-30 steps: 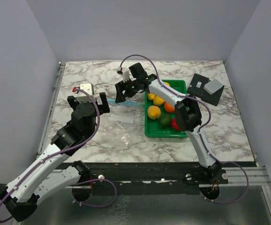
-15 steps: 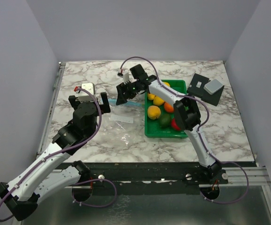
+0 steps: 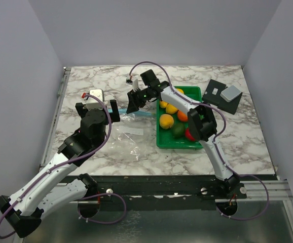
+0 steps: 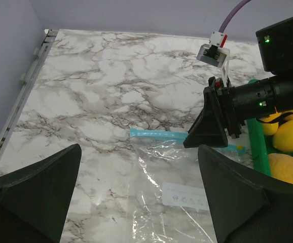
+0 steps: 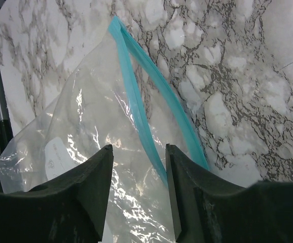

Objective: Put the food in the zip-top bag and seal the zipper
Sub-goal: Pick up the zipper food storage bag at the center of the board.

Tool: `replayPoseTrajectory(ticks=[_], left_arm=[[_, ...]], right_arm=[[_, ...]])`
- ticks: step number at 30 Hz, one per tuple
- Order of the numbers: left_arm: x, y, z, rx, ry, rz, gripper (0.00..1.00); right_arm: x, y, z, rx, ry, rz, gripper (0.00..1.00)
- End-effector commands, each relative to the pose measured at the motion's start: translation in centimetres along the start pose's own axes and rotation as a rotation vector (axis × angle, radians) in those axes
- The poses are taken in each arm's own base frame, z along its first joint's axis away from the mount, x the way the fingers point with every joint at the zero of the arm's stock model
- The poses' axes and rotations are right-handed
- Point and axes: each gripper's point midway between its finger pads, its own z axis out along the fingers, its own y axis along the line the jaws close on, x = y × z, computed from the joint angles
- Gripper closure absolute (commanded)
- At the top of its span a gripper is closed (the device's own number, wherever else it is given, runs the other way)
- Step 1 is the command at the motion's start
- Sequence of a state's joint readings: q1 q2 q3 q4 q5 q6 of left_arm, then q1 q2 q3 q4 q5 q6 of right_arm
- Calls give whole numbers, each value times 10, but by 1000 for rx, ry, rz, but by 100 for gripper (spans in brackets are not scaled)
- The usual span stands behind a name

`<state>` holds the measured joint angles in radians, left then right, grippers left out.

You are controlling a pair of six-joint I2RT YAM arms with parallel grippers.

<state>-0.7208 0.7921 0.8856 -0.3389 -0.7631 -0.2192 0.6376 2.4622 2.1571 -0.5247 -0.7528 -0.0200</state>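
The clear zip-top bag (image 3: 125, 135) lies flat on the marble, and its light blue zipper (image 3: 139, 115) faces the back. In the right wrist view the bag (image 5: 85, 136) has its mouth parted, with the two zipper (image 5: 131, 96) lips apart. My right gripper (image 3: 135, 103) is open just above the mouth, and one lip runs between its fingers (image 5: 101, 172). My left gripper (image 3: 97, 109) is open wide and empty, left of the bag (image 4: 172, 202). The food, orange-yellow fruits (image 3: 166, 121), a dark green one (image 3: 178, 130) and a red one (image 3: 189, 134), sits in the tray.
The green tray (image 3: 173, 145) stands right of the bag and touches its edge. A black plate (image 3: 215, 101) carrying a grey block (image 3: 231, 92) lies at the back right. A metal rail runs along the table's left edge (image 4: 30, 86).
My right gripper has tipped down and closed in on the bag's mouth. My left gripper has shifted a little to the right. The bag has spread slightly toward the left arm.
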Motion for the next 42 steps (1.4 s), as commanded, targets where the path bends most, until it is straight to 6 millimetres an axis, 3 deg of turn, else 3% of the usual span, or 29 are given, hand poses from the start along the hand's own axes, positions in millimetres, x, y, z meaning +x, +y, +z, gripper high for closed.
replayPoseTrajectory(ticks=[1, 26, 31, 34, 42], left_arm=[[5, -2, 2, 13, 11, 14, 1], [7, -4, 3, 23, 21, 19, 1], [5, -2, 2, 20, 14, 13, 1], [5, -3, 2, 22, 14, 14, 1], [1, -1, -1, 23, 0, 0, 1]], right_arm=[[14, -1, 8, -50, 23, 15, 51], [44, 1, 18, -126, 72, 48, 61], [44, 3, 16, -135, 74, 47, 80], [38, 10, 13, -152, 63, 35, 99], [21, 32, -3, -167, 19, -1, 99]])
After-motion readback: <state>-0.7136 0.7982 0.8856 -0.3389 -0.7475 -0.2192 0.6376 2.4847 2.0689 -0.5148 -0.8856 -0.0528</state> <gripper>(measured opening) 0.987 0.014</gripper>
